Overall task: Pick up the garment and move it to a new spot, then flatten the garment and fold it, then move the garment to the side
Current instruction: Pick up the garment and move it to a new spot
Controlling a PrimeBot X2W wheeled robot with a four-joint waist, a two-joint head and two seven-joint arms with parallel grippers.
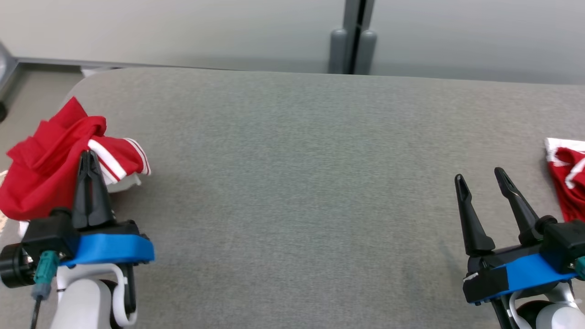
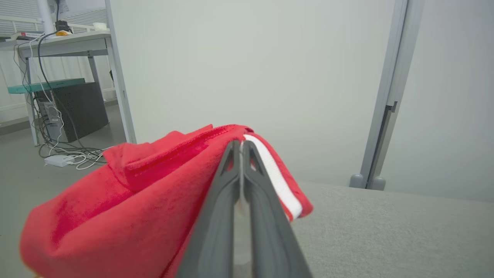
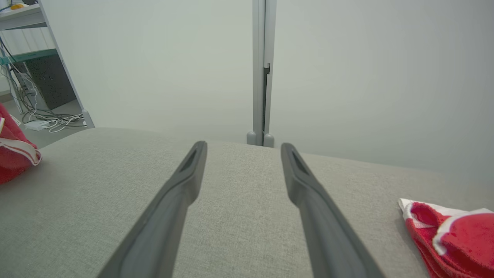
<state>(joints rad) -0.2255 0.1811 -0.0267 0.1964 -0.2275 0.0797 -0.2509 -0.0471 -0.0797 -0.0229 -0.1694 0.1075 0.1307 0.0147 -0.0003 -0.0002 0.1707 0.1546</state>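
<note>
The left gripper [image 1: 89,155] is clenched on a fold of the red garment [image 1: 41,183], bunched at the bench's [image 1: 297,192] left edge, likely so it can be lifted toward the middle. The right gripper [image 1: 480,176] hovers released near the right edge, beside a second red cloth [image 1: 569,192], probably waiting to help flatten.

Bright, even indoor light, only faint soft shadows; wrist views bend near edges.

A grey woven-fabric tabletop [image 1: 292,183] runs back to a pale partition wall [image 1: 183,27] split by a grey metal post [image 1: 348,23]. Off its left end, a black computer tower [image 2: 83,110] stands under a grey desk [image 2: 65,42], with white cables [image 2: 77,156] tangled on the floor.
</note>
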